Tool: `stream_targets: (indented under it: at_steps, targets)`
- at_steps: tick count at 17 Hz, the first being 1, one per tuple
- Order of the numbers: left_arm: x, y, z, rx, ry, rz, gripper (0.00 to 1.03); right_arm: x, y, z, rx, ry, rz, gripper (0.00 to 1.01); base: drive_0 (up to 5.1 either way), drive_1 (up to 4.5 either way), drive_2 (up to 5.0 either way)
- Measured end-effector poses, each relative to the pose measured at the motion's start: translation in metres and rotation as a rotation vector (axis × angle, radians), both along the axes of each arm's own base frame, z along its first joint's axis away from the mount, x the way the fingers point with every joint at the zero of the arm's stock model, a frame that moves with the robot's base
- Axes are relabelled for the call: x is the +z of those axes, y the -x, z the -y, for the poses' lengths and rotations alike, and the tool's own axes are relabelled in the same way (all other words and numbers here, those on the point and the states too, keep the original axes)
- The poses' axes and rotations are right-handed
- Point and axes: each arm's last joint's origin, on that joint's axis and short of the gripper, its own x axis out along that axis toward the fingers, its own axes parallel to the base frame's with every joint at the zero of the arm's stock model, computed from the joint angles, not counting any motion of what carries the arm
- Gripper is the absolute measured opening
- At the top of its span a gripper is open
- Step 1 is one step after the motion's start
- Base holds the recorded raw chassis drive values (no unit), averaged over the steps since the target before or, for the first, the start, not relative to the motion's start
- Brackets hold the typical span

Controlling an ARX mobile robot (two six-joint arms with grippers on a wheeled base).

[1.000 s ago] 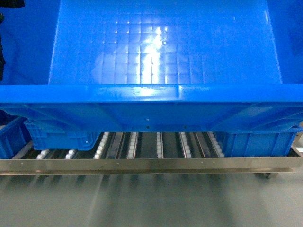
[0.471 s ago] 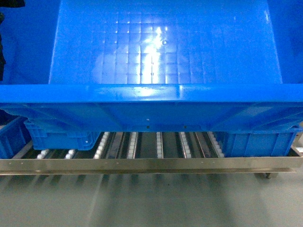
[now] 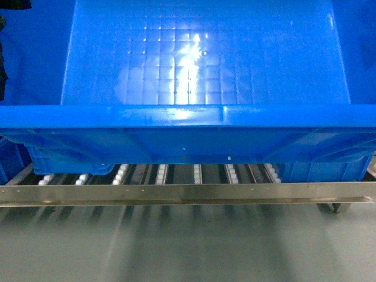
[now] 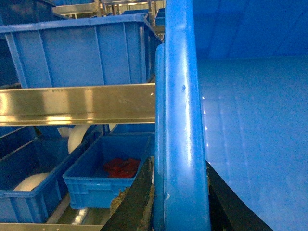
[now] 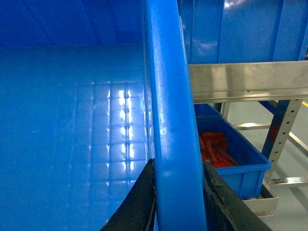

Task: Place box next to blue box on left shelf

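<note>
The box [image 3: 200, 76] hangs in front of the left shelf [image 3: 194, 176] (not yet set down), left gripper [image 4: 180, 207] and right gripper [image 5: 178, 202] each clamped on its rim.

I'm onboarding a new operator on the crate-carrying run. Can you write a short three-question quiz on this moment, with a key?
1. True or false: the box is already resting on the left shelf.
2. What does each gripper clamp? A) the box's rim B) a roller C) nothing
3. Fill in: in the right wrist view, the small bin under the steel rail holds ____ items.

Key
1. False; it is held in front of the rollers.
2. A; the left gripper and right gripper each have black fingers on either side of the rim.
3. Red.
</note>
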Motion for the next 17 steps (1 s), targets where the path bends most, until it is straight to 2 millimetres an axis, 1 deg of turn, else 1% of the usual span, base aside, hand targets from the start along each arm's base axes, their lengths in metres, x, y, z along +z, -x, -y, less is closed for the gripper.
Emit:
stream_targets:
  at_steps: [17]
  targets:
    - [-0.0001, 0.0000, 0.0000, 0.001, 0.000, -0.001, 0.18, -0.0002, 0.0000, 0.0000, 0.000, 0.001, -0.002, 0.20, 0.0, 0.00, 0.0]
